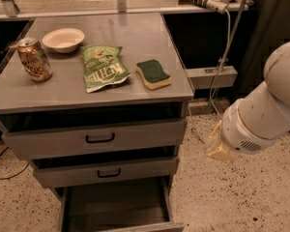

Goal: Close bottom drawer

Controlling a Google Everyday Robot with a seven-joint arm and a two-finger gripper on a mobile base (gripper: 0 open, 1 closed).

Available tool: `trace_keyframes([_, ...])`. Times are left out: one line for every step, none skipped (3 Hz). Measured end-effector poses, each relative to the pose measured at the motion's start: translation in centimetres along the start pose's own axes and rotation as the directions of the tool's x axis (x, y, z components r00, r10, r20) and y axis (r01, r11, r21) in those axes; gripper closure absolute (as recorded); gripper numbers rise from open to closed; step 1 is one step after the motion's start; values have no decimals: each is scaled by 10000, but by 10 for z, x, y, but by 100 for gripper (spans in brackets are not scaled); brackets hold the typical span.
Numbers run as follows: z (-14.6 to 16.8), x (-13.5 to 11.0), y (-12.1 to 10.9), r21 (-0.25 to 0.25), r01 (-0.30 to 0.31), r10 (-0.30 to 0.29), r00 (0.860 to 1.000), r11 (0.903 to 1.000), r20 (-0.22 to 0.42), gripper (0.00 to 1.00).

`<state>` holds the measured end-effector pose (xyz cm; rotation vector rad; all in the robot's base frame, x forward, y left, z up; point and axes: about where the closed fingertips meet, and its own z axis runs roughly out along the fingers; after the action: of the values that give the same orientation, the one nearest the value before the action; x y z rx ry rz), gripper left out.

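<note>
Bottom centre of frame: bottom drawer [111, 204] is pulled well out. You see its grey tray; the front panel is cut by the lower edge and the handle isn't in view. Middle drawer [106, 170] and top drawer [99, 138] sit above it, both much further in.

Gripper [217, 146] is at centre right, on the end of the white arm, off to the right of the cabinet and well apart from the drawer. Can't tell how far open it is from this angle. Nothing visibly in it.

Step, as I read it: approach. No contact yet and the drawer isn't closed at all.

Next move, my call:
- Bring the gripper down and left, round to the outer face of the front panel.
- That face is mostly out of frame, so you'll be working near the lower edge with poor sight of contact.
- Push flat on the panel, near its middle, straight towards the cabinet along the slides. An off-centre push may rack the tray.
- Stay below the middle drawer's front.

Can [34, 58], bowl [64, 38], bag [102, 67] and sponge [153, 74] are on top, out of the way.
</note>
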<state>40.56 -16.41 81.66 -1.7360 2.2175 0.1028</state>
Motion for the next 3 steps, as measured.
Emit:
trace_keyframes([0,0,0,-1,-2,2,10000,10000,0,100])
trace_keyframes([33,8,18,-263,-615,618,9980,9978,101,100])
trace_keyframes([101,22,47,-816,-1518,1534,9881,9850,135,100])
